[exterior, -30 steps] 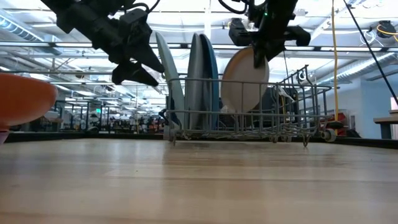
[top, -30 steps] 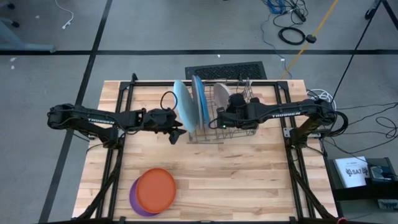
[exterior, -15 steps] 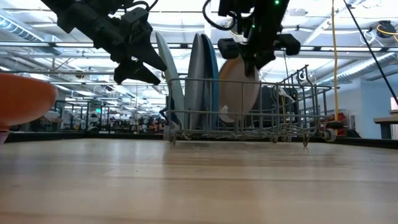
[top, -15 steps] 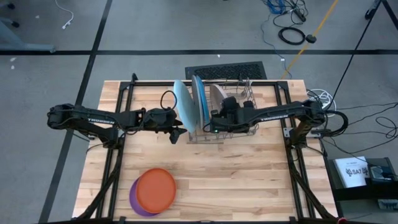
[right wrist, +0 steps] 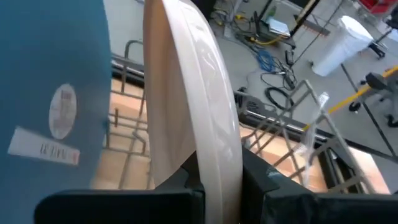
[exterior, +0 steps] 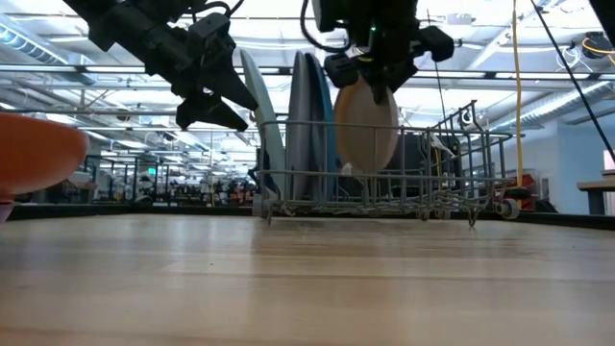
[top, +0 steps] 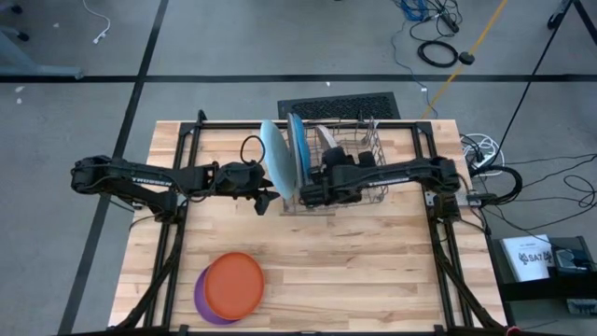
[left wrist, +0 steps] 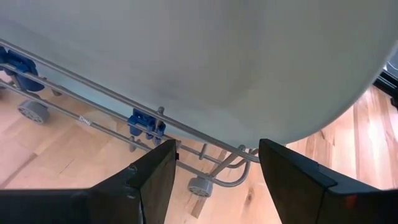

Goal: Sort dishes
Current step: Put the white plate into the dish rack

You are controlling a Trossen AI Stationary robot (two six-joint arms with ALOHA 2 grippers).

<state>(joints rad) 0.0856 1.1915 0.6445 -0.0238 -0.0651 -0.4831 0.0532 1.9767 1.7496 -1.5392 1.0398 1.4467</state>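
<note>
A grey wire dish rack (top: 350, 173) stands at the table's far middle. A light blue plate (top: 272, 157) and a darker blue plate (top: 298, 154) stand on edge at its left end. My right gripper (exterior: 377, 86) is over the rack, shut on an off-white plate (exterior: 365, 130). My left gripper (top: 264, 199) hovers open just left of the rack, close to the light blue plate (left wrist: 205, 62) and touching nothing. An orange plate (top: 234, 284) lies on a purple plate (top: 202, 299) near the table's near left corner. My right gripper pinches the off-white plate by its upper rim (right wrist: 214, 155) between the two fingers, reaching in at a slant, nearer level than down. The plate hangs upright on edge below the fingers, and its lower edge (exterior: 363, 165) is inside the rack's walls, above the rack's floor.
The darker blue plate (right wrist: 56, 93) stands right beside the held plate. The rack's right half (top: 366, 154) holds wire dividers and a utensil basket. Bare wooden table (top: 373, 271) lies on the near side and right. Black frame rails (top: 177, 233) run along both table sides.
My right gripper has carried the off-white plate toward the table's left, along the rack toward the blue plates. The plate has turned from nearly face-on to more edge-on in the low view. The left arm has kept still.
</note>
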